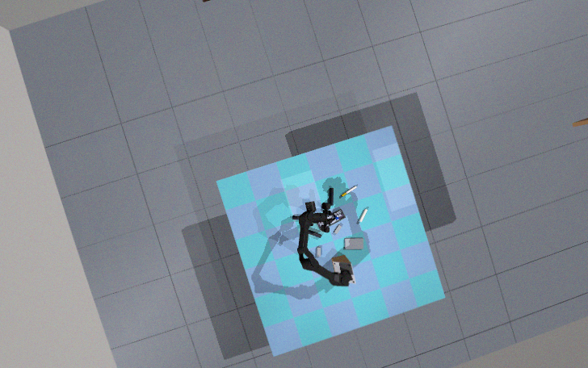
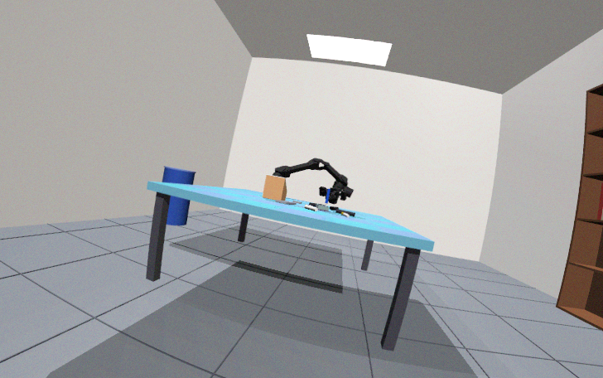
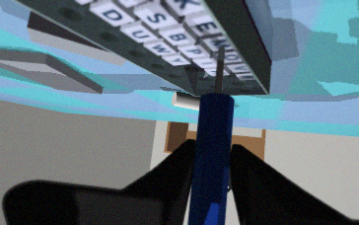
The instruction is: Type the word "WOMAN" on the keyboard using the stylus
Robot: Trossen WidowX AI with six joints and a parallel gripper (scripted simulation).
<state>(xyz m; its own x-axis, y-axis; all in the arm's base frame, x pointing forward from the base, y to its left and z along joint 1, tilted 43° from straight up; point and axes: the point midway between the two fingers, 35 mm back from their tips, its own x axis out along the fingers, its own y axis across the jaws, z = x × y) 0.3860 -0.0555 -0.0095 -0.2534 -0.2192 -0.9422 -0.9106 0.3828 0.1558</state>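
My gripper [image 3: 212,149] [image 2: 328,194] is shut on the blue stylus [image 3: 215,123] [image 2: 327,196], which points away from the fingers with its thin grey tip over the keyboard. The dark keyboard [image 3: 106,36] [image 1: 341,213] has white letter keys and lies under the gripper, partly hidden by the arm in the overhead view. In the wrist view the tip overlaps the M key [image 3: 217,43], close to the O; E, V, P, B, S, D, U, W and Y also show. Whether the tip touches or presses a key cannot be told.
A flat grey box [image 1: 353,243], small grey blocks [image 1: 318,250] [image 1: 337,228], a white stick [image 1: 363,215] and a yellow-and-white marker [image 1: 350,190] lie around the keyboard. A tan box [image 2: 275,187] stands beside the arm's base.
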